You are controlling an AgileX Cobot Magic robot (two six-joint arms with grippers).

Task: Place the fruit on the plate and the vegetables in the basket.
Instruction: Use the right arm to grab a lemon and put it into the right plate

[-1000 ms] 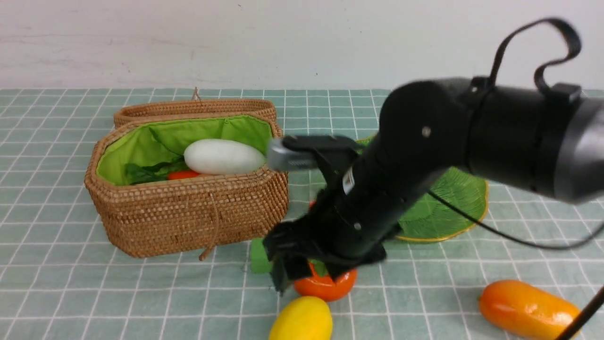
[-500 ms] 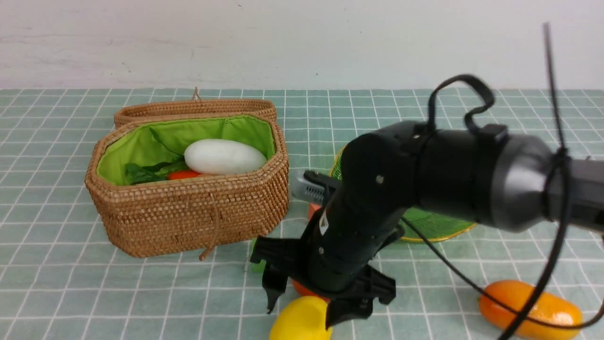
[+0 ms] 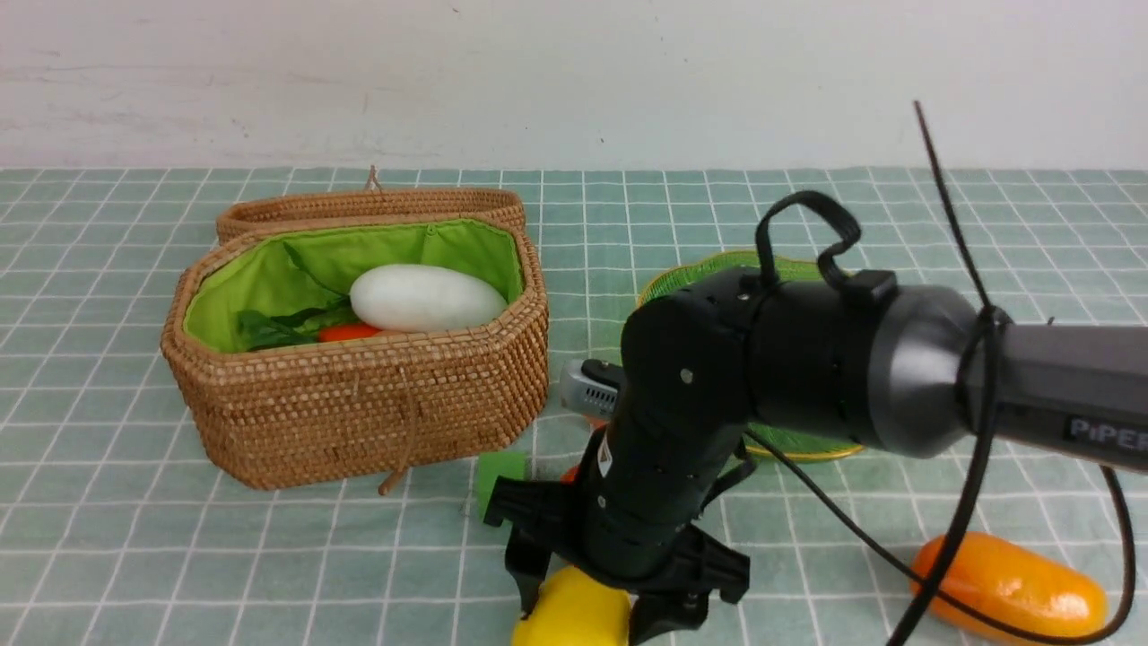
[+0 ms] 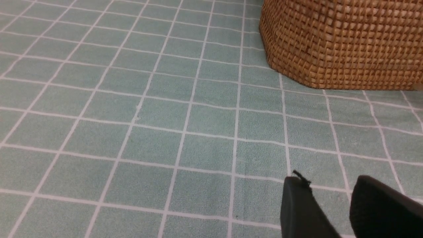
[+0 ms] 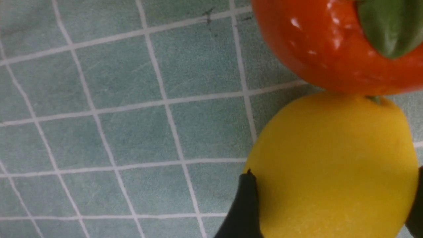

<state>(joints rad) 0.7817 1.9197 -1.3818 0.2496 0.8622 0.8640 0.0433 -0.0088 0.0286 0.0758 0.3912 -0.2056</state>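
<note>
Lemon sits at the bottom centre of the front view, on the green checked table. The right end effector is lowered over it, released, with its jaws spread to either side of the yellow fruit. In the right wrist view one of the fingers lies against the lemon's side; whether it presses cannot be told. The persimmon, orange with a green cap, touches the lemon in that view, and in the front view the arm hides nearly all of it.

The mango lies in the lower right of the frame, well apart from the lemon. The plate is at centre right, mostly behind the right arm; what shows of it bears no fruit.

The basket stands in the left half of the frame, its lid folded back behind. Inside lie the white radish and a carrot. A small green cube rests just beside the basket's lower right corner.

The left end effector hangs low over bare table near the basket, its jaws slightly parted and grasping nothing.
</note>
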